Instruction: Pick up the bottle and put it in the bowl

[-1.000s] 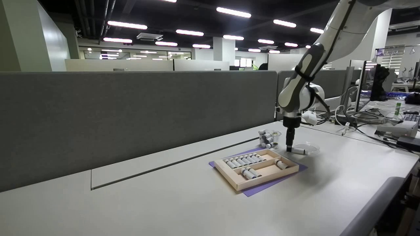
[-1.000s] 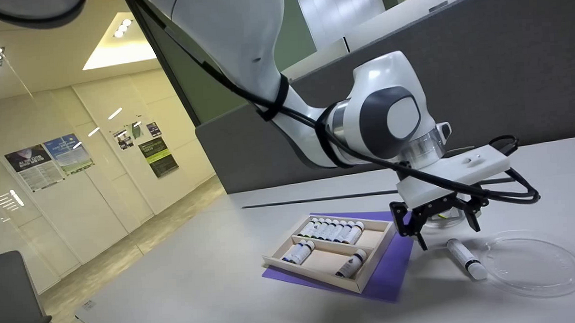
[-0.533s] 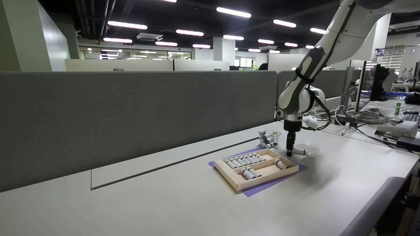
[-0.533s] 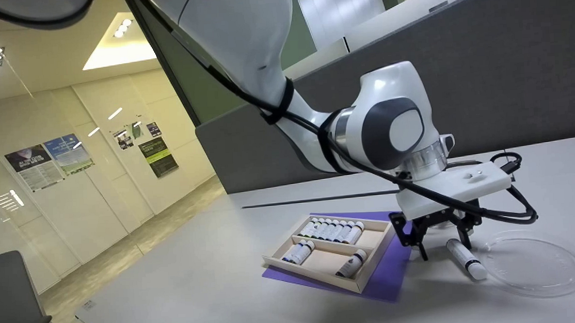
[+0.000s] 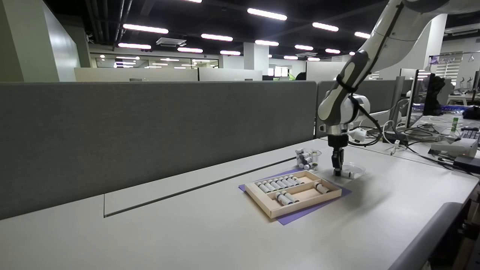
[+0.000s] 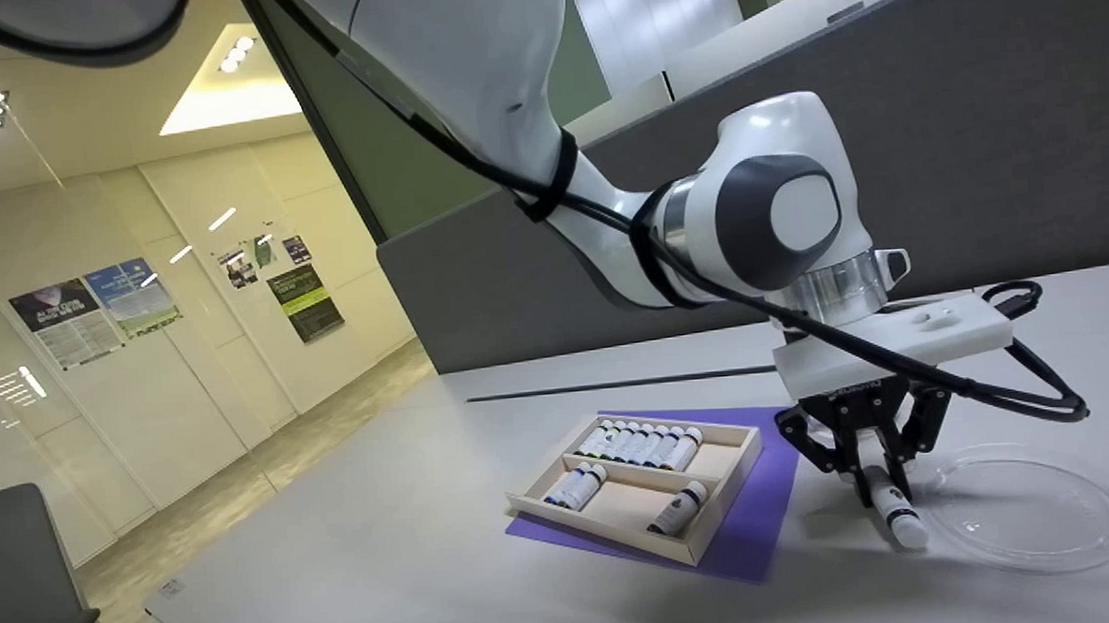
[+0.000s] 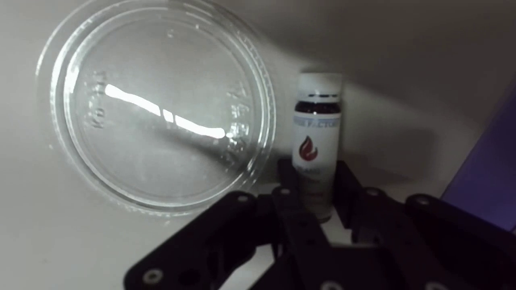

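Observation:
The small white bottle [image 7: 316, 141], with a red flame on its label, is clasped between the black fingers of my gripper [image 7: 315, 171]. In the wrist view its white cap points away from the palm. An exterior view has the gripper [image 6: 884, 496] low over the table, shut on the bottle [image 6: 895, 514], cap end towards that camera. Whether the bottle touches the table I cannot tell. Close beside it lies the shallow clear round bowl [image 6: 1031, 515], with nothing in it; in the wrist view the bowl [image 7: 161, 169] is left of the bottle.
A tan wooden tray [image 6: 624, 510] with several similar bottles rests on a purple sheet [image 6: 760, 527] beside the gripper. A clear cup [image 5: 305, 159] full of small bottles stands behind the tray. A grey partition [image 5: 157, 131] runs along the table's back.
My gripper has moved over to the bottle and down, then shut on it. The bottle has shifted and turned slightly. Bowl and tray have stayed in place.

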{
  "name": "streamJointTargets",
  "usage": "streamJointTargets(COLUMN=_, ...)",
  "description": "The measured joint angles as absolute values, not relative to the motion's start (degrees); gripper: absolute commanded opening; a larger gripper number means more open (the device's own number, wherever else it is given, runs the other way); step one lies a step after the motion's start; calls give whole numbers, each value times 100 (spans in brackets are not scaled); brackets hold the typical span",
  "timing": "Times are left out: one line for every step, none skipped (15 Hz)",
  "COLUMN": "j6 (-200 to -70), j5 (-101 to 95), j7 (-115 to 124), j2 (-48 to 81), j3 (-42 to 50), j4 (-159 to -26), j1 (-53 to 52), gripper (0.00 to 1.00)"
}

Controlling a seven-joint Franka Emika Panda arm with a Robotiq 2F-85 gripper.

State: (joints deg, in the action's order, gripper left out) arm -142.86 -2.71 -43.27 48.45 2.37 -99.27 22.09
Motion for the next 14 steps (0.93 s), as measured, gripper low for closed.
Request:
streamJointTargets(j6=-14067, j5=-339, j7=-4211, j2=4847, j3=335, j4=-9863, j1=2136, gripper=5)
streamJointTargets(j6=-13855, j5=-408, j7=-4044, j2=4847, j3=446, j4=-9795, j1=2047, gripper=5)
streamJointTargets(j6=-13702, j5=-487, j7=-3868, j2=4846, j3=553, j4=-9728, j1=1952, gripper=5)
streamJointTargets(j6=-13609, j5=-557, j7=-3679, j2=4845, j3=642, j4=-9670, j1=1864, gripper=5)
streamJointTargets(j6=-13557, j5=-602, j7=-3465, j2=4839, j3=718, j4=-9616, j1=1780, gripper=5)
streamJointTargets(j6=-13522, j5=-635, j7=-3230, j2=4827, j3=779, j4=-9559, j1=1704, gripper=5)
streamJointTargets(j6=-13492, j5=-662, j7=-3026, j2=4805, j3=809, j4=-9512, j1=1647, gripper=5)
streamJointTargets(j6=-13431, j5=-664, j7=-2829, j2=4774, j3=811, j4=-9463, j1=1609, gripper=5)
streamJointTargets(j6=-13364, j5=-657, j7=-2646, j2=4743, j3=806, j4=-9411, j1=1575, gripper=5)
streamJointTargets(j6=-13269, j5=-638, j7=-2455, j2=4716, j3=795, j4=-9353, j1=1542, gripper=5)
streamJointTargets(j6=-13148, j5=-601, j7=-2269, j2=4689, j3=779, j4=-9293, j1=1504, gripper=5)
streamJointTargets(j6=-13007, j5=-542, j7=-2100, j2=4658, j3=756, j4=-9240, j1=1463, gripper=5)
streamJointTargets(j6=-12832, j5=-471, j7=-1940, j2=4622, j3=716, j4=-9194, j1=1427, gripper=5)
streamJointTargets(j6=-12641, j5=-377, j7=-1802, j2=4594, j3=672, j4=-9136, j1=1391, gripper=5)
